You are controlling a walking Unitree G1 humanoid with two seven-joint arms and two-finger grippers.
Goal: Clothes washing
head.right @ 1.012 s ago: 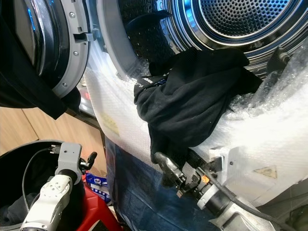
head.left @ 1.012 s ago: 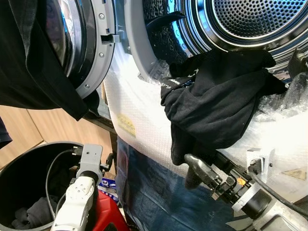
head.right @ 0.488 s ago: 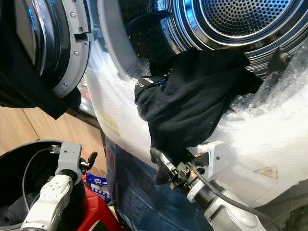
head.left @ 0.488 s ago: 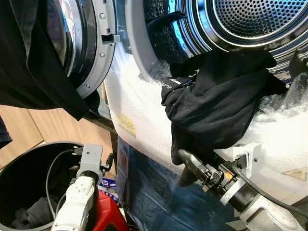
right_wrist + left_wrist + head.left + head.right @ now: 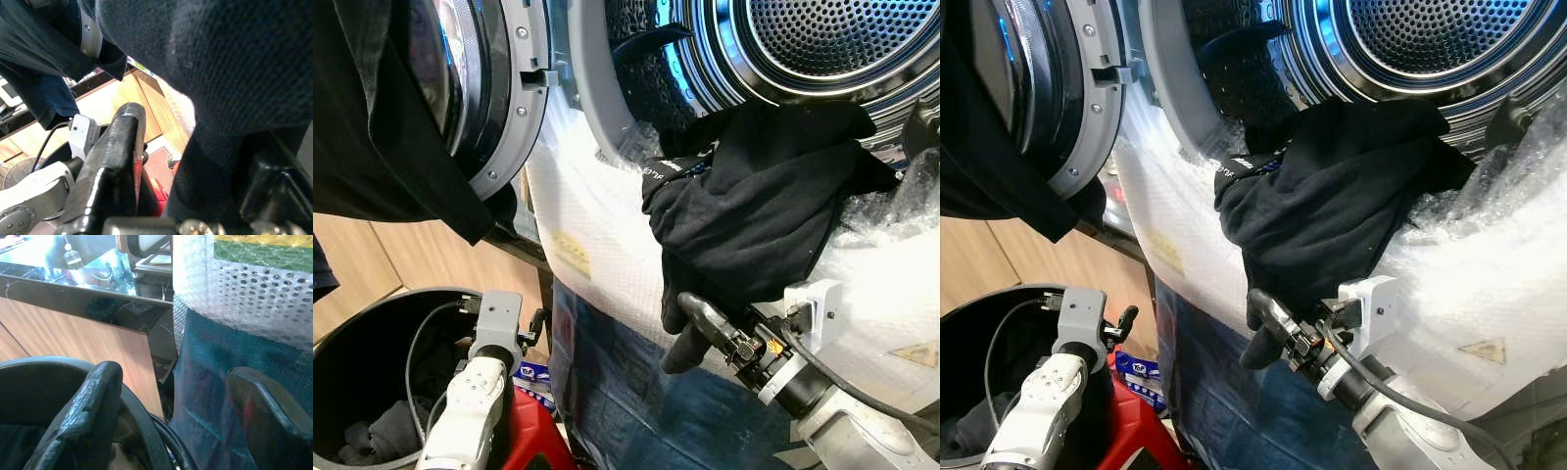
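We note the washer's lower door rim (image 5: 607,235), wrapped in white bubble wrap. A black garment (image 5: 754,211) drapes directly over it, half inside the drum (image 5: 822,44), half hanging outside.

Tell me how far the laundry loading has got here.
Done: a black garment is draped over the open steel drum's rim. In hand: nothing yet; the right gripper is open around its hanging end. Left: pushing it inside, plus dark clothes in the round black basket beside the open left gripper.
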